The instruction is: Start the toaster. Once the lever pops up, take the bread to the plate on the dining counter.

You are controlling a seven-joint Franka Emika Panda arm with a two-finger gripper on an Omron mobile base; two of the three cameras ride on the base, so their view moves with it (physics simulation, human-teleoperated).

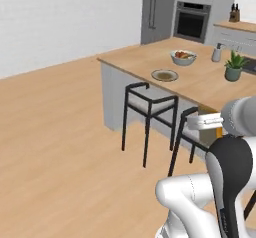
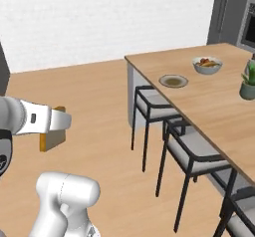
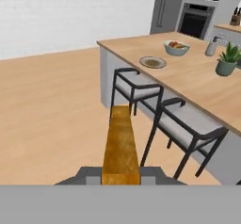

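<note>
My gripper (image 3: 121,175) is shut on the bread (image 3: 121,143), a tan slice with a browner crust that sticks out edge-on ahead of the dark fingertips (image 3: 89,174). In the right base view the bread (image 2: 52,137) hangs below the white hand at the gripper (image 2: 59,125), out over the wooden floor, well short of the dining counter (image 2: 214,99). The grey plate (image 3: 153,62) sits near the corner of the dining counter (image 3: 197,84), far ahead of the bread; the plate (image 1: 164,75) holds nothing. The toaster is out of view.
Black stools with grey seats (image 1: 148,104) (image 2: 191,149) stand along the counter's near side, between me and the plate. A white bowl of fruit (image 1: 183,57) and a potted plant (image 1: 234,67) sit farther along the counter. Open wooden floor (image 1: 60,132) lies to the left.
</note>
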